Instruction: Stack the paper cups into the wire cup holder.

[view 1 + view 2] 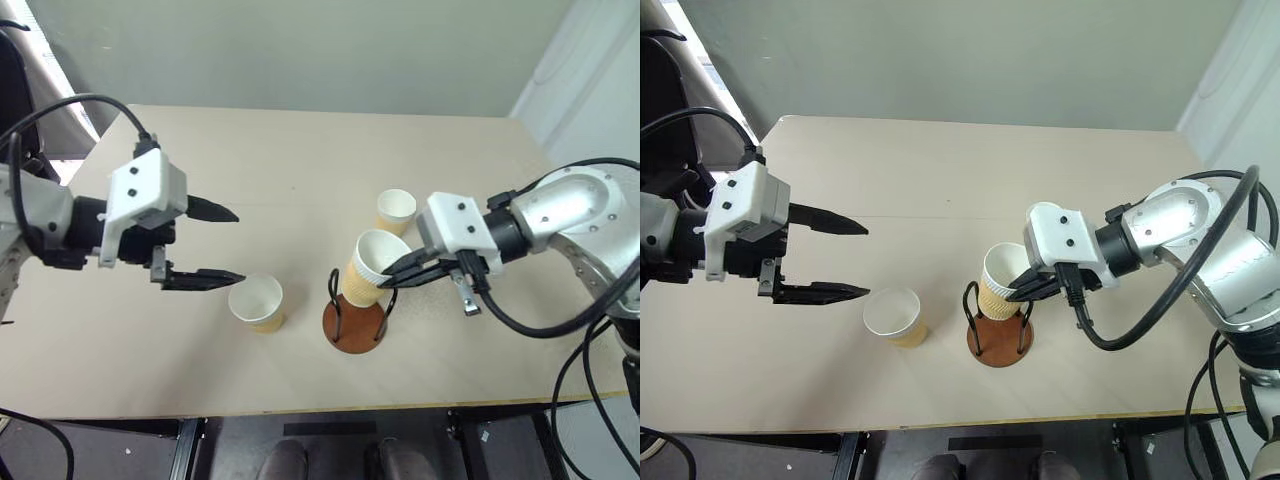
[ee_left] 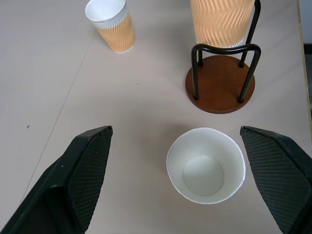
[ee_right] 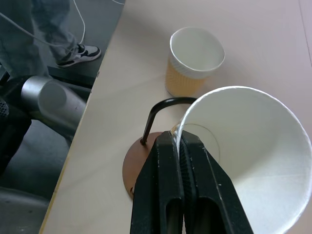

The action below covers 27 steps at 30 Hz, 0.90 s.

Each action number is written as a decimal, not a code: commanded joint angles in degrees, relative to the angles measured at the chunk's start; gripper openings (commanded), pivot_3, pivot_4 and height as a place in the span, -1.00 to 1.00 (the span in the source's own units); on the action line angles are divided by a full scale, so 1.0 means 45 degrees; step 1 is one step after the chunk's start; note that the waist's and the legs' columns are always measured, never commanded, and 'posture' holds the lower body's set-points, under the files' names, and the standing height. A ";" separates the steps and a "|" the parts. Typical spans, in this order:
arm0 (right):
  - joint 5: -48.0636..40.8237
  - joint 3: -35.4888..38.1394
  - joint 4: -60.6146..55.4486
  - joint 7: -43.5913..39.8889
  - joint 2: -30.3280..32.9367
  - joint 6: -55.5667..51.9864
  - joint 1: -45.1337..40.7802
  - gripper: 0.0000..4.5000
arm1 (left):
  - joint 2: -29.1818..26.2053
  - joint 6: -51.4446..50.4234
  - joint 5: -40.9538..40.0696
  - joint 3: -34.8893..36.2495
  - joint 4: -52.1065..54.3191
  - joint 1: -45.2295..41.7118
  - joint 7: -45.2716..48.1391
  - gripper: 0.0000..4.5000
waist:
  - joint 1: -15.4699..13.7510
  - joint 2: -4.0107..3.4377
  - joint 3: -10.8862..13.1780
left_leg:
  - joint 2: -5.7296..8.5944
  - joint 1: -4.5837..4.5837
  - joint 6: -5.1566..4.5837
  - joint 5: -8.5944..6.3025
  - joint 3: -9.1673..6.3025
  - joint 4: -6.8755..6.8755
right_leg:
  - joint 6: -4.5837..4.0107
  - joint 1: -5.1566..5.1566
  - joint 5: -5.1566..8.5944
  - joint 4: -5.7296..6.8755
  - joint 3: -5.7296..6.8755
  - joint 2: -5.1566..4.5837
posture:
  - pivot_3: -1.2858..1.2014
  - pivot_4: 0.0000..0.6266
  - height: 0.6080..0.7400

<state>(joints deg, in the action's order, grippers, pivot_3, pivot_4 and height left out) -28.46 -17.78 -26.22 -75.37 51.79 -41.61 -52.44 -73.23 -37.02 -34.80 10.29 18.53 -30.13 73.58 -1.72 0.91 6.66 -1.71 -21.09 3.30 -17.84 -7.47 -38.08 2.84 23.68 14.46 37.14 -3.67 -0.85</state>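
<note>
The right gripper (image 1: pixel 400 272), pinching a paper cup's (image 1: pixel 370 266) rim, hangs it tilted over the wire cup holder (image 1: pixel 355 322) near the table's (image 1: pixel 300 160) front edge, needing straightening and lowering; the left gripper (image 1: pixel 218 244) gapes beside another cup (image 1: pixel 256 302).

**Cups and holder on the table**

The wire cup holder (image 1: pixel 355 322) stood near the table's (image 1: pixel 300 160) front edge. One paper cup (image 1: pixel 370 265) hung tilted over it, between its wire loops. A second cup (image 1: pixel 257 302) stood just left of the holder; a third (image 1: pixel 396 211) stood behind it, slightly right.
</note>
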 commanded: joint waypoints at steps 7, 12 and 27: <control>0.0456 0.0341 0.0220 0.0198 -0.0099 -0.0189 -0.0518 -0.10 | -0.0199 -0.0100 -0.0071 0.0596 0.0328 -0.0041 -0.0108 1.00 | -0.0001 0.0000 0.0000 | -0.0003 0.0000 0.0006 -0.0001 0.0000 -0.0002 | -0.0002 0.0000 0.0000 -0.0001 0.0001 0.0000 | 0.03 -0.52 1.00; 0.0915 0.1368 0.1495 0.0491 0.0133 0.0673 -0.0885 0.53 | -0.0113 -0.0061 0.0022 0.0484 0.0324 -0.0134 -0.0237 1.00 | -0.0003 0.0000 0.0000 | -0.0003 -0.0001 0.0008 -0.0002 -0.0001 -0.0002 | -0.0004 0.0000 -0.0001 0.0000 0.0003 -0.0001 | 0.03 -0.52 1.00; 0.8440 -0.1655 1.7118 0.1205 -0.2806 1.1160 -0.4305 0.53 | 0.0217 -0.0153 0.0060 0.0137 0.0495 -0.0310 -0.0388 1.00 | -0.0017 -0.0011 0.0004 | -0.0015 -0.0099 0.0068 0.0022 0.0008 0.0009 | -0.0034 0.0159 -0.0004 0.0176 0.0004 -0.0003 | 0.03 -0.52 1.00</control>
<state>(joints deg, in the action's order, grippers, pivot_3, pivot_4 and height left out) 8.30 -26.10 49.16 -70.85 39.23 5.37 -68.53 -71.44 -37.06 -33.84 8.52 18.89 -31.70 72.21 -1.80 0.86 6.68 -1.77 -21.65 3.63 -17.74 -7.43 -38.05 2.69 24.48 14.44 37.93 -3.65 -0.87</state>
